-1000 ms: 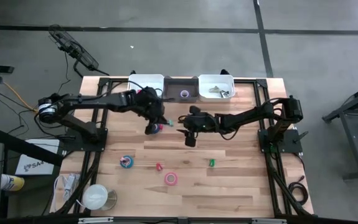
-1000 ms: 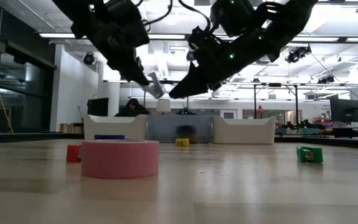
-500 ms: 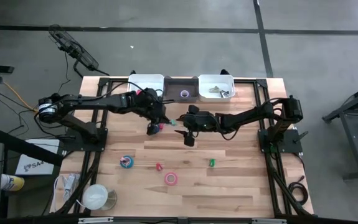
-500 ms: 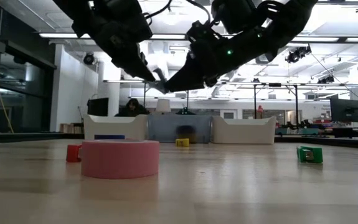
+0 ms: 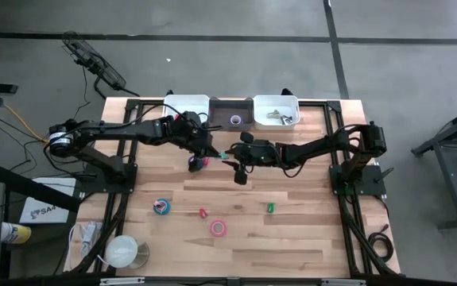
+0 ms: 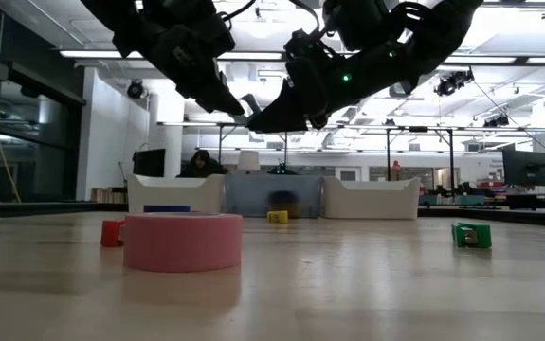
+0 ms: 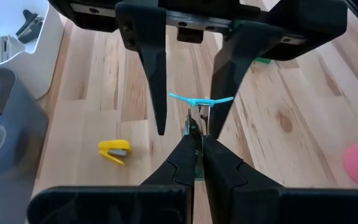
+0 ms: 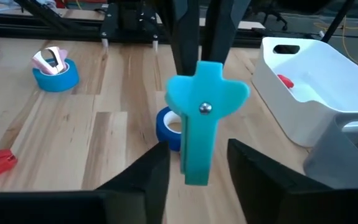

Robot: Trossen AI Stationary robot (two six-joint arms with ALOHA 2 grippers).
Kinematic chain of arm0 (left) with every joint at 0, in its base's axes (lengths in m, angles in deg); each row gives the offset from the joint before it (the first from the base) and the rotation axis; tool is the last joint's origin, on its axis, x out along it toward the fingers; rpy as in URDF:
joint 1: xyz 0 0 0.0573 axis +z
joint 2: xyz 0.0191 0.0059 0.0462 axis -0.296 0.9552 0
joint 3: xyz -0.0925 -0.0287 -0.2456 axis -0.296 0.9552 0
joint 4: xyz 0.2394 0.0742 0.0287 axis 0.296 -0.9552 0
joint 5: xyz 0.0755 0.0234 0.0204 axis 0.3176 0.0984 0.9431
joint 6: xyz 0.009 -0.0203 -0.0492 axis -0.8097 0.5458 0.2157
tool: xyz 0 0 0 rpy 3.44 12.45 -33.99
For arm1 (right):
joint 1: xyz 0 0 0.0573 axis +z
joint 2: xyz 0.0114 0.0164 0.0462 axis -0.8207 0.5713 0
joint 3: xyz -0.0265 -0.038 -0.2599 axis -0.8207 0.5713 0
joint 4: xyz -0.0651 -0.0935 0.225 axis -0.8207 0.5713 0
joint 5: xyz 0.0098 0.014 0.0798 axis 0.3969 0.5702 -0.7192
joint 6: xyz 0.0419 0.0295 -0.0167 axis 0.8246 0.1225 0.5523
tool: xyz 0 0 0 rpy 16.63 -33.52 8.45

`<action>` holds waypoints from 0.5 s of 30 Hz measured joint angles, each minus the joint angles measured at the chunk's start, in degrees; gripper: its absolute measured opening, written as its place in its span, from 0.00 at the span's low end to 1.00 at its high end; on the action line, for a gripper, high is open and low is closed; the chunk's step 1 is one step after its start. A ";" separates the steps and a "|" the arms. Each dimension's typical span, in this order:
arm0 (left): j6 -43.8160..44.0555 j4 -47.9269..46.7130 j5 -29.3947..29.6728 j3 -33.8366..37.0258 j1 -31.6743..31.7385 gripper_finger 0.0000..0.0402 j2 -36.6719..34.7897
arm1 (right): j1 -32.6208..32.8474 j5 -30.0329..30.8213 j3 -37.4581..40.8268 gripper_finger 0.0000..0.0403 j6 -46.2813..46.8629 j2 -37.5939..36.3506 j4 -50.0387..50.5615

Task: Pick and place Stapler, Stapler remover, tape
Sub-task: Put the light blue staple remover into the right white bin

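The teal staple remover hangs in mid-air between my two grippers, above the table's middle. My left gripper is shut on it. My right gripper is open and faces the left one. Its fingers stand on either side of the remover's teal winged end without touching it. A blue tape roll lies flat on the table beneath. Another blue roll and a pink roll lie nearer the near edge. A stapler lies in the white bin. My left gripper pinches the staple remover's thin metal end between its two fingertips. The fingers come slanting down from the table's left side and lie along the remover. The remover is lifted clear, and its teal winged end points away toward the right gripper.
Three bins line the far edge: a white one, a dark one holding a purple roll, and a white one on the right. Small red, green and yellow pieces lie on the wood.
My right gripper has moved toward the table's left and risen, until its open fingers straddle the staple remover. My left gripper has lifted the remover a little higher and toward the table's right.
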 joint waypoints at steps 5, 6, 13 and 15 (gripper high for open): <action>0.01 -0.19 0.07 0.00 0.02 0.02 0.00 | -0.40 -0.16 0.00 0.24 0.00 0.00 0.11; 0.01 -0.19 0.07 0.00 0.04 0.02 0.00 | -0.50 -0.28 0.00 0.21 0.02 0.00 0.11; -0.05 -0.32 0.31 0.00 0.04 0.02 0.00 | -0.73 -1.29 0.00 0.06 0.65 0.00 0.20; -0.06 -0.30 0.28 0.00 0.04 0.06 0.00 | -0.77 -1.29 0.00 0.06 1.44 0.00 0.15</action>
